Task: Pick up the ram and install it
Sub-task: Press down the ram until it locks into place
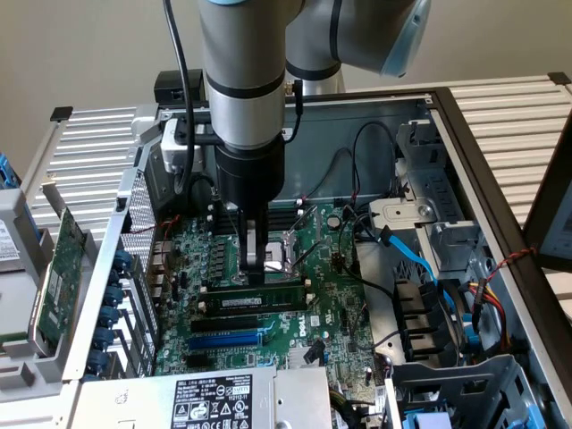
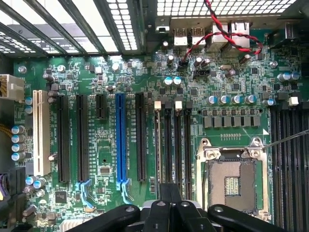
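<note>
RAM (image 1: 255,302) is sitting in its motherboard (image 1: 332,308) slot, inside the open PC case (image 1: 465,134). Gripper (image 1: 255,262) is above its top edge, jaws closed narrow.

Arm upright, wrist straight down, gripper shut.

The grey metal Universal Robots arm (image 1: 241,71), with its pale blue joint cap at the exterior view's upper right, drops vertically from the top of the frame; a black cable runs down its side. Its black cylindrical wrist section (image 1: 250,174) points straight down. Below it, the narrow black-and-silver gripper (image 1: 256,261) hangs with its jaws drawn together. In the wrist view, the black fingers (image 2: 170,195) sit pressed close, side by side.
</note>
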`<state>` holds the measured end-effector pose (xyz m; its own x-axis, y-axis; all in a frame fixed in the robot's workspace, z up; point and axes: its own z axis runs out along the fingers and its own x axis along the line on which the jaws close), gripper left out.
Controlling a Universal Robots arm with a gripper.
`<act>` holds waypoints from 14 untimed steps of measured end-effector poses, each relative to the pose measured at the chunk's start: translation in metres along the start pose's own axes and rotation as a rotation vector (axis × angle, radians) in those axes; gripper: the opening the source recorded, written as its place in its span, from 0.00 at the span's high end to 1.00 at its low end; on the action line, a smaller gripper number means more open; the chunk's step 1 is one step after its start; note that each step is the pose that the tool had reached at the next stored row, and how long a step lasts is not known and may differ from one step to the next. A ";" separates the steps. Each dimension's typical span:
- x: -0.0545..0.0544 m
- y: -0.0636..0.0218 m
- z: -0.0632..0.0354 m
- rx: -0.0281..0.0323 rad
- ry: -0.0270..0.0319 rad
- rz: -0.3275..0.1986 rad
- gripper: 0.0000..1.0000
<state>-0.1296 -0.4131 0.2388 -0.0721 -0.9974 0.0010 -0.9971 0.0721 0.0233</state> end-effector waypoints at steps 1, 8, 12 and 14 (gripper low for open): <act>0.000 0.0000 0.0001 0.0003 0.0038 0.000 0.89; 0.000 0.0000 0.0023 0.0011 0.0102 0.000 0.89; 0.001 -0.0008 0.0035 0.0029 0.0100 0.000 0.89; 0.001 -0.0016 0.0037 0.0036 0.0099 0.000 0.89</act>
<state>-0.1281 -0.4137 0.2351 -0.0718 -0.9974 0.0108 -0.9972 0.0720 0.0197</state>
